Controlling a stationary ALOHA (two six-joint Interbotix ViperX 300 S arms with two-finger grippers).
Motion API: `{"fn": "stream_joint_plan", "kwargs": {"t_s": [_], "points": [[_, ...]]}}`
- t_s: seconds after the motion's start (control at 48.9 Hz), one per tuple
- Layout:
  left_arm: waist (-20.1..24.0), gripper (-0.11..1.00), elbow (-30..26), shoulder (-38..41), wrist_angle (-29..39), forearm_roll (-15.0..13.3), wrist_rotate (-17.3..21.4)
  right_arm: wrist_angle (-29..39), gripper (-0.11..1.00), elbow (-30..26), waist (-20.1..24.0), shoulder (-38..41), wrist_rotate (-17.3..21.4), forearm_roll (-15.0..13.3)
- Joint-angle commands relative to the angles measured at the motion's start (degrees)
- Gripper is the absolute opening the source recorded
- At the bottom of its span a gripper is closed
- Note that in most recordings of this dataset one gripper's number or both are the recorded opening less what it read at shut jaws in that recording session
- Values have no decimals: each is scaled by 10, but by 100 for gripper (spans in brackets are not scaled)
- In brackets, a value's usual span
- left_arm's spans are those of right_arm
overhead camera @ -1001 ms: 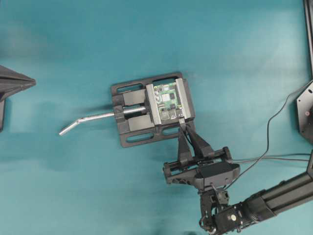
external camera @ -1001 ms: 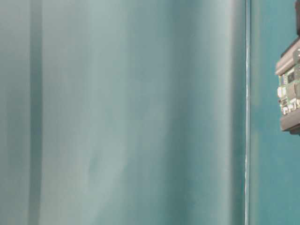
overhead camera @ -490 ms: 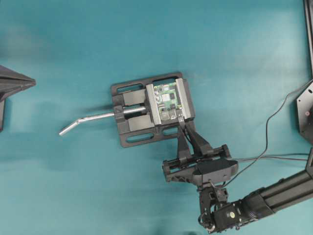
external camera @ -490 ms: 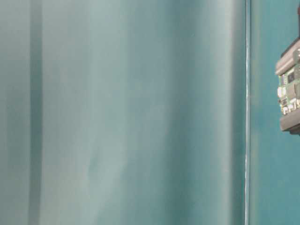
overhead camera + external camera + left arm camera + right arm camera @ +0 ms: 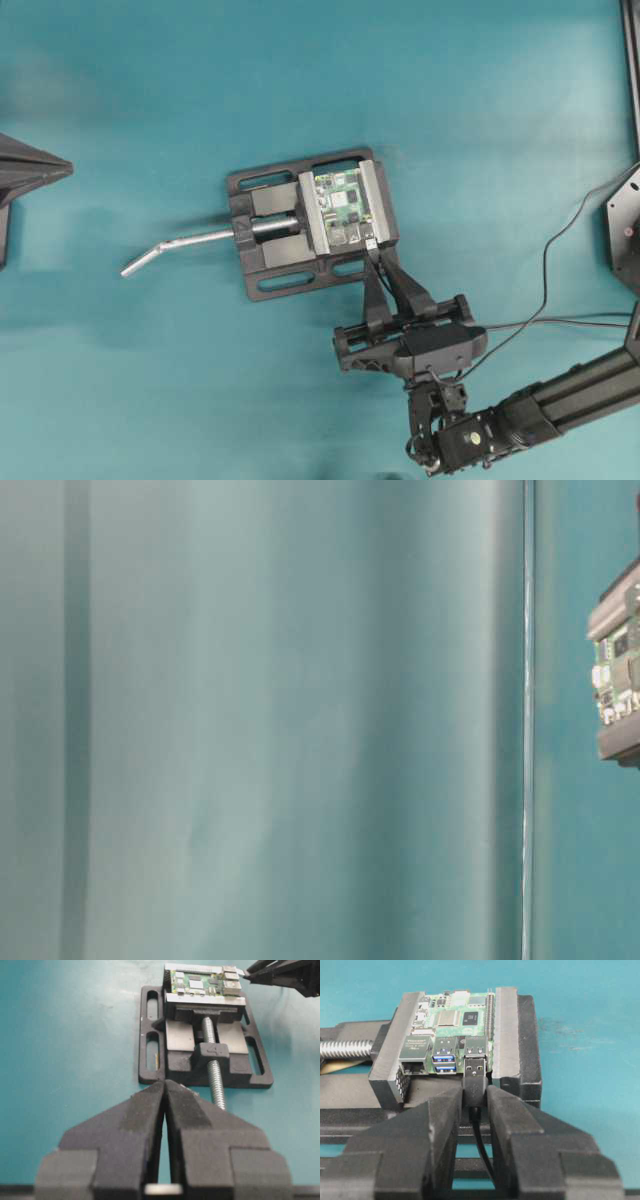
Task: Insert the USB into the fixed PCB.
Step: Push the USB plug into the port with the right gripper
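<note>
USB (image 5: 475, 1079) level in right gripper (image 5: 475, 1097), seemingly at PCB (image 5: 455, 1015)

Light is even and fairly bright on the flat teal tabletop (image 5: 150, 130), with soft shadows lying just beside the black metal vise (image 5: 270, 275). The table-level view is a blurred teal wash. In each wrist view the near black fingers (image 5: 435, 1130) are slightly soft.

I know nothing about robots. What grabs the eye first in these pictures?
A green circuit board sits clamped in a black vise with a bent silver handle, mid-table on the teal surface. From below right, the right gripper pinches a small black USB plug, its silver tip right at the board's ports. The left gripper waits shut, well back from the vise.
</note>
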Motion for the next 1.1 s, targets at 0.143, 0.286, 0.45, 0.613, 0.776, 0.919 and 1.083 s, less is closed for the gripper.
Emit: {"fn": "stream_joint_plan", "kwargs": {"t_s": [0.143,0.286,0.45,0.613,0.776,0.919,1.083], "points": [[2,0,-8,4,-3,2,-4,-7,21,-2,-9,-12,0,-4],[2,0,-8,4,-3,2,-4,-10,21,-4,-11,-12,0,-9],[2,0,-8,4,-3,2,-4,-14,21,-7,-11,-12,0,-14],[2,0,-8,4,-3,2,-4,-15,21,-8,-11,-13,0,-15],[1,0,-8,4,-3,2,-4,-15,21,-7,-13,-13,0,-15],[2,0,-8,4,-3,2,-4,-15,21,-7,-17,-13,0,-16],[2,0,-8,4,-3,2,-4,-15,21,-8,-18,-15,-1,-15]]}}
